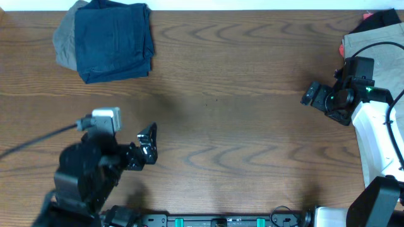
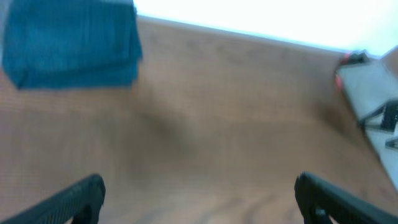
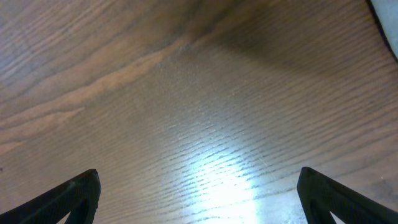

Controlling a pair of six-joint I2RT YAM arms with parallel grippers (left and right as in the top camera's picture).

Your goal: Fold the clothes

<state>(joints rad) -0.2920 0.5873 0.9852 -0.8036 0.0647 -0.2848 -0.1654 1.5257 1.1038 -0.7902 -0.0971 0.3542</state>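
A folded dark navy-blue pair of shorts (image 1: 115,40) lies at the table's far left, on top of a grey pair (image 1: 65,39) that sticks out at its left side. It also shows in the blurred left wrist view (image 2: 71,43). A beige pair (image 1: 372,43) lies at the far right edge, with dark fabric (image 1: 380,20) behind it. My left gripper (image 1: 149,142) is open and empty over bare wood at the front left (image 2: 199,199). My right gripper (image 1: 314,94) is open and empty over bare wood, just left of the beige pair (image 3: 199,196).
The wooden table (image 1: 240,126) spreads between the two arms. A grey cable (image 1: 38,142) runs from the left arm off the left edge. A black cable (image 1: 379,47) crosses the beige pair. The right arm's white body (image 1: 379,139) stands along the right edge.
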